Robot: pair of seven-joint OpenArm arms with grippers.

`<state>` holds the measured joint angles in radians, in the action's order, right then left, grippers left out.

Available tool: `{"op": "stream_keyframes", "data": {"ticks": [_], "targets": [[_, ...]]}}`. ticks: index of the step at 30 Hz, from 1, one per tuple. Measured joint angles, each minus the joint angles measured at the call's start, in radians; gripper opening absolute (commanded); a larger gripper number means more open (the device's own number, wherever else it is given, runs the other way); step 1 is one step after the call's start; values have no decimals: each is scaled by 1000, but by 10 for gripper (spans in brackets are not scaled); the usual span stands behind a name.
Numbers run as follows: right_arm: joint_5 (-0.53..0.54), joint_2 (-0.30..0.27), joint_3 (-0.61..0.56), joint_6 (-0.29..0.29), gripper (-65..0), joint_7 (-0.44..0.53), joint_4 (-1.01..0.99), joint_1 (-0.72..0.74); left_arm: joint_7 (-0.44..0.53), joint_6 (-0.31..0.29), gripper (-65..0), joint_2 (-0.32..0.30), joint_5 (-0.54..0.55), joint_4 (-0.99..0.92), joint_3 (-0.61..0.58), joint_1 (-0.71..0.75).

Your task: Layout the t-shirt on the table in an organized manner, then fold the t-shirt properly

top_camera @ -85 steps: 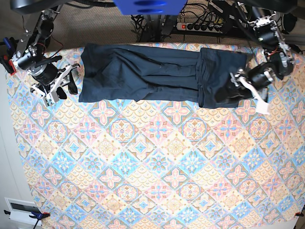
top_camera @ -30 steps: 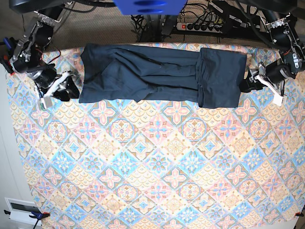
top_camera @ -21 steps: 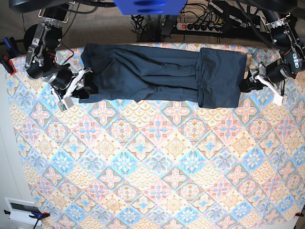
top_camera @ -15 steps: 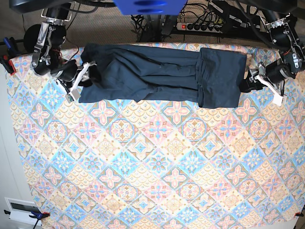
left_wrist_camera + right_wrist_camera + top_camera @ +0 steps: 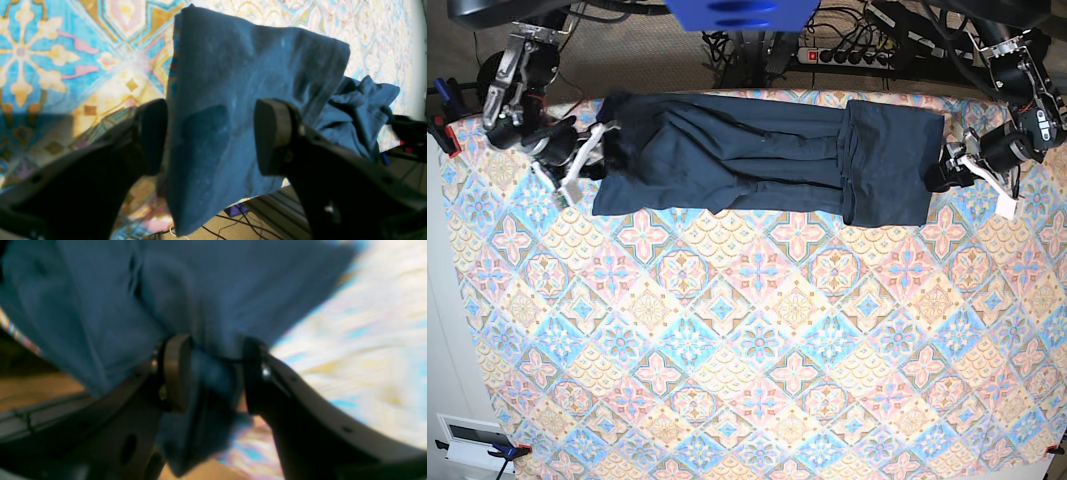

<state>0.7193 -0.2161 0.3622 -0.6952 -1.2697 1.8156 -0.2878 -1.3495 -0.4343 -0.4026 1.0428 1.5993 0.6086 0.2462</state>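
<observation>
Right gripper (image 5: 213,373): jaws at the t-shirt's (image 5: 757,150) end edge with a bunch of dark blue cloth between them, though the wrist view is too blurred to tell whether they pinch it. Left gripper (image 5: 210,133): jaws spread wide, poised at the opposite folded end with cloth showing between the pads, no pinch. T-shirt lies as a long folded band along the far edge of the patterned table (image 5: 757,360), one arm at each end.
</observation>
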Motion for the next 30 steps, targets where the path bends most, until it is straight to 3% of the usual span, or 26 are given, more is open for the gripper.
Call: {"op": "stream_keyframes", "data": {"ticks": [11,18,24,30], "targets": [[4,3,54,0,-396,-3,-76,3,0,0,-253,0,0,0,0,0],[0,3,55,0,-269,-7,-150,2,0,0,-253,0,0,0,0,0],[150,3,57,0,-246,4,-216,8,0,0,-253,0,0,0,0,0],[177,1,130,0,-246,10,-309,94,0,0,-253,0,0,0,0,0]]}}
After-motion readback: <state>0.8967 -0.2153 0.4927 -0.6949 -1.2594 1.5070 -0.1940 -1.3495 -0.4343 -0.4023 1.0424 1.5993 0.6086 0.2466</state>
